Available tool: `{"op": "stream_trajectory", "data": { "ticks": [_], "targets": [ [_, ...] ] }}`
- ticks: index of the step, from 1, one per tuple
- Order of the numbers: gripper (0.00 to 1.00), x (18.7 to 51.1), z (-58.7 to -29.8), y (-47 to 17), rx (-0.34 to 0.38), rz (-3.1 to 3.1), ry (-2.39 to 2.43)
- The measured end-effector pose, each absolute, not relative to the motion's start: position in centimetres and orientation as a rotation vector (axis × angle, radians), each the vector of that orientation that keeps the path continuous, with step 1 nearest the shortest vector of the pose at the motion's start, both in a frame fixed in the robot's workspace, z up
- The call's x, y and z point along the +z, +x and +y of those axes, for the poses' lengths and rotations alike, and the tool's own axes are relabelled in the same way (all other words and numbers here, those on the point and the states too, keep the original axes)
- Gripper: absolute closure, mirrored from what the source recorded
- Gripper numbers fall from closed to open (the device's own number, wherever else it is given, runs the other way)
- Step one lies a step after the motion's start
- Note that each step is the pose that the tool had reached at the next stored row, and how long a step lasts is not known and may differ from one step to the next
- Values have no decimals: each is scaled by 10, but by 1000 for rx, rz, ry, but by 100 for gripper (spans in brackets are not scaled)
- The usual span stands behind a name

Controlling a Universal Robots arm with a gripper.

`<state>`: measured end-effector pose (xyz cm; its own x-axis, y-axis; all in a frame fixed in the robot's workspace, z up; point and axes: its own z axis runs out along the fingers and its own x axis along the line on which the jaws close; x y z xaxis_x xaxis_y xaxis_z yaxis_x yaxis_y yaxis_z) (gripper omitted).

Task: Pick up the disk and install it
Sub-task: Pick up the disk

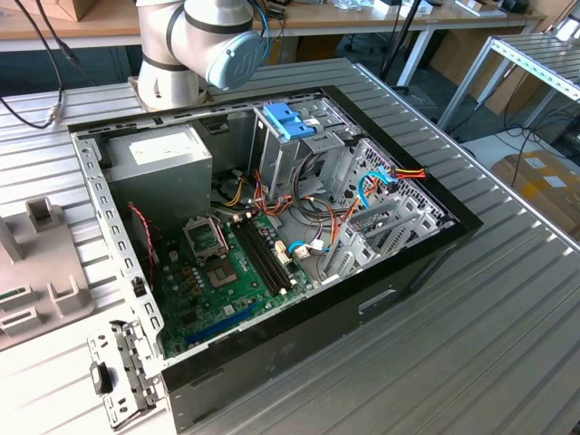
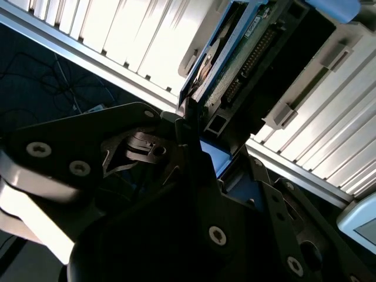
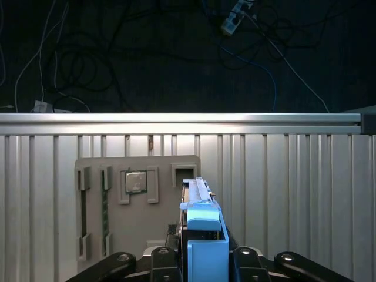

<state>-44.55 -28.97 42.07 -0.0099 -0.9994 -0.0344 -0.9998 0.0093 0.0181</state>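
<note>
Spreading across the exterior view, one ribbed silver metal table point(image 1: 507, 344) carries one open black computer case point(image 1: 381, 304). One grey-and-blue robot arm point(image 1: 208, 45) stands at the case's far side. Inside the case sit one grey power-supply box point(image 1: 168, 159) on the exterior view's left and one metal drive cage with light-blue tabs point(image 1: 290, 122) at the far wall.

In the first wrist view one flat grey fixture plate point(image 3: 117, 235) lies on the ribs. One flat rectangular silver-metal disk point(image 3: 197, 191) stands edge-on over that plate's edge, in one light-blue plastic carrier point(image 3: 205, 252).

The black gripper point(image 3: 204, 261) has it: two fingers point(image 3: 164, 258) look pressed on the carrier's flanks.

By my judgement the disk is stiff, dense and smooth-sided, with a fragile exposed circuit board. The long flanks are the place to grip, not the board.
</note>
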Motion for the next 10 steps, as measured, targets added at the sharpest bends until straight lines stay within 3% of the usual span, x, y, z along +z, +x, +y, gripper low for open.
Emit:
{"op": "stream_trajectory", "data": {
  "ticks": [10],
  "targets": [
    [63,431,-290,-446,58,2223,-2202]
  ]
}}
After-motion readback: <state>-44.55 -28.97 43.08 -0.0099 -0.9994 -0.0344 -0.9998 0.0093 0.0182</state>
